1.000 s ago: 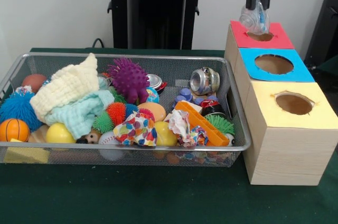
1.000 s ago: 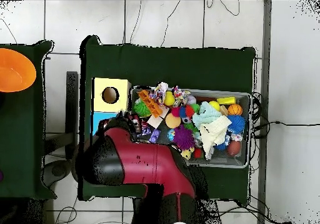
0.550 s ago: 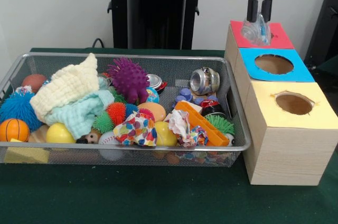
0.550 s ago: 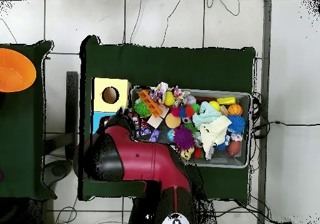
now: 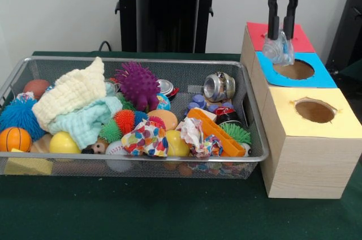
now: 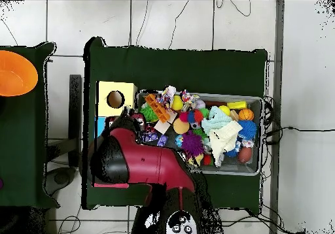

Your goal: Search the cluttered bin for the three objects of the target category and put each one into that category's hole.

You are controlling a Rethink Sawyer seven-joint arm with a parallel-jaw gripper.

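My gripper (image 5: 281, 35) is shut on a crumpled clear plastic bottle (image 5: 279, 52), which hangs over the left rim of the blue box's hole (image 5: 296, 70). Three wooden boxes stand in a row: a red-topped one (image 5: 298, 38) at the back, the blue-topped one (image 5: 320, 77) in the middle, and a yellow-topped one (image 5: 339, 121) at the front with its own hole (image 5: 314, 111). In the overhead view the red arm (image 6: 141, 169) hides the gripper and bottle; only the yellow box (image 6: 124, 91) shows fully.
A wire mesh bin (image 5: 136, 162) left of the boxes holds a crushed can (image 5: 218, 86), a purple spiky ball (image 5: 137, 84), folded cloths (image 5: 73, 104), balls and crumpled paper. An orange bowl (image 6: 14, 73) sits on a side table.
The gripper has carried the plastic bottle from above the red box's hole toward the camera to the blue box's hole. The bin's contents have not moved.
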